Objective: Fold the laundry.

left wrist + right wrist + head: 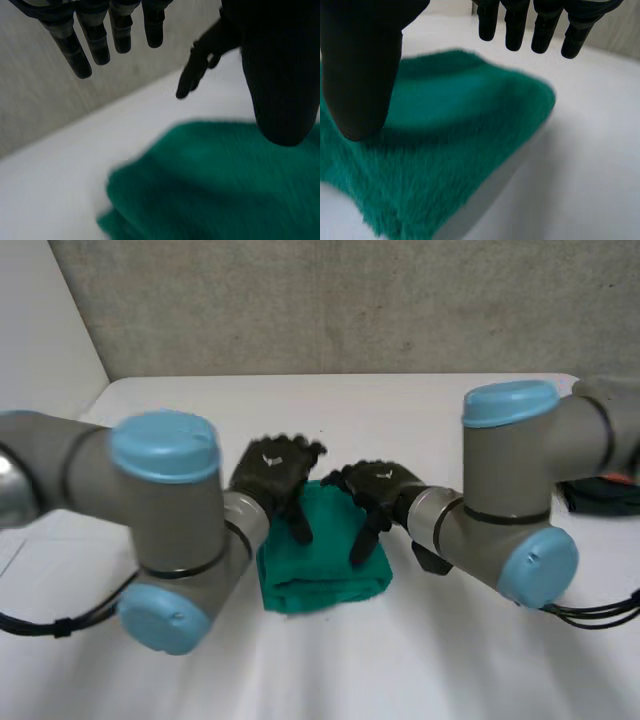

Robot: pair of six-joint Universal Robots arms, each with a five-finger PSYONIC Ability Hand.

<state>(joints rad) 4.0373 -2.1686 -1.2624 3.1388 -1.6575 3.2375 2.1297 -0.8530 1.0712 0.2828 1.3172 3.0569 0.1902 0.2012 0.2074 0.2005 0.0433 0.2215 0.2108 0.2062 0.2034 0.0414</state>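
One green towel (325, 560), folded, at the middle of the table (400, 410). Over it, left hand (272, 472) and right hand (378, 485), fingers straight and loose, holding nothing. Looks soft, light, floppy, fuzzy; I'd pinch corners or a free edge.

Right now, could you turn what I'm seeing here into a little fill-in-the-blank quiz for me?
1. The cloth lying under the two hands is ____ in colour.
2. It lies on a ____ table.
3. The left hand and the right hand are both ____, with straight fingers curled round nothing.
4. The caps on the arms' grey joints are light ____.

Missing words: green; white; open; blue.
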